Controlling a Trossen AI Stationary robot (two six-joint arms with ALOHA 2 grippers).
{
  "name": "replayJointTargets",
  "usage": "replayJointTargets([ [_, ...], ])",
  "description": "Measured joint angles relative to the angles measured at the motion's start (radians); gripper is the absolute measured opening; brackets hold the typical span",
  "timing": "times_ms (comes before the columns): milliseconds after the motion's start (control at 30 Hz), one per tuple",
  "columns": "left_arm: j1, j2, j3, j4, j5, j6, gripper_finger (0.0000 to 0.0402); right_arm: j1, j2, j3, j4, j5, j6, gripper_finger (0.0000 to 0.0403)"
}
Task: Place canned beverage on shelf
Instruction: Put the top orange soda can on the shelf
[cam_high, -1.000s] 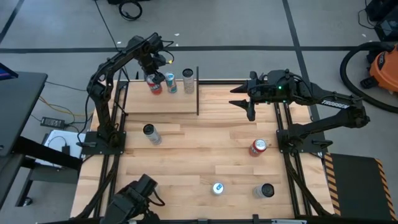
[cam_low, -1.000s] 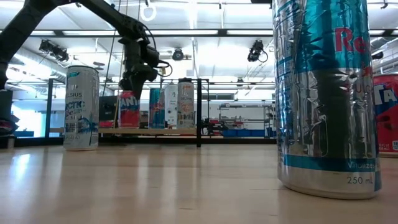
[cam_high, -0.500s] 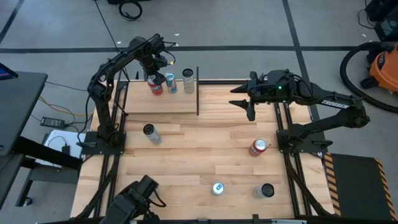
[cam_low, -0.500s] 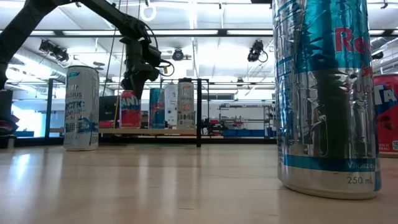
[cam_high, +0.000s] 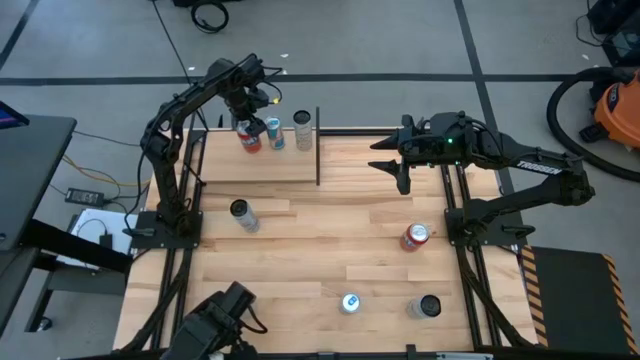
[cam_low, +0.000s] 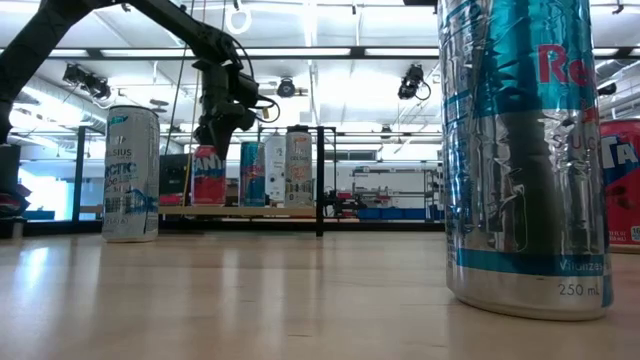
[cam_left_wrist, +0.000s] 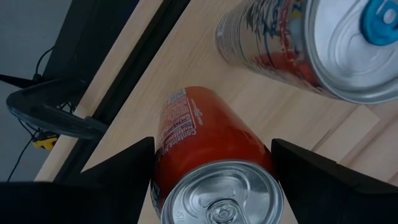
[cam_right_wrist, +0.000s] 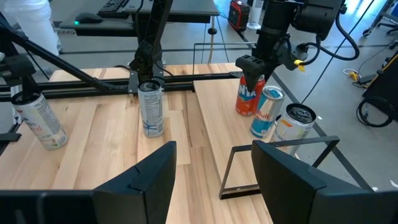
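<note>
- Orange-red can (cam_left_wrist: 208, 134) stands upright on the shelf (cam_high: 215, 165) at the upper left of the high view, first in a row with a blue can (cam_high: 274, 133) and a pale can (cam_high: 302, 130).
- We see the left gripper (cam_high: 244, 112) right above it; in the left wrist view its fingers (cam_left_wrist: 118, 168) stand spread on either side of the can, with no gaps showing, so we cannot yet judge the grip released.
- We take the step in hand to be letting go after placing; the next move calls for a straight lift clear of the can without tipping it or its neighbours.
- We see the right gripper (cam_high: 385, 165) waiting at centre right, fingers apart and empty.
- We count three cans on the shelf and four more on the table (cam_high: 330, 235): one at left (cam_high: 243, 215), one red at right (cam_high: 415, 237), two near the bottom edge.
</note>
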Motion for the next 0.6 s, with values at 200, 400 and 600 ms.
replayJointTargets([
  [200, 0.0, 0.0, 0.0, 0.0, 0.0, -0.011, 0.0319, 0.0, 0.0, 0.0, 0.0, 0.0, 0.0, 0.0217],
  [400, 0.0, 0.0, 0.0, 0.001, 0.0, 0.005, 0.0319, 0.0, 0.0, 0.0, 0.0, 0.0, 0.0, 0.0217],
  [600, 0.0, 0.0, 0.0, 0.014, 0.001, 0.002, 0.0319, 0.0, 0.0, 0.0, 0.0, 0.0, 0.0, 0.0217],
])
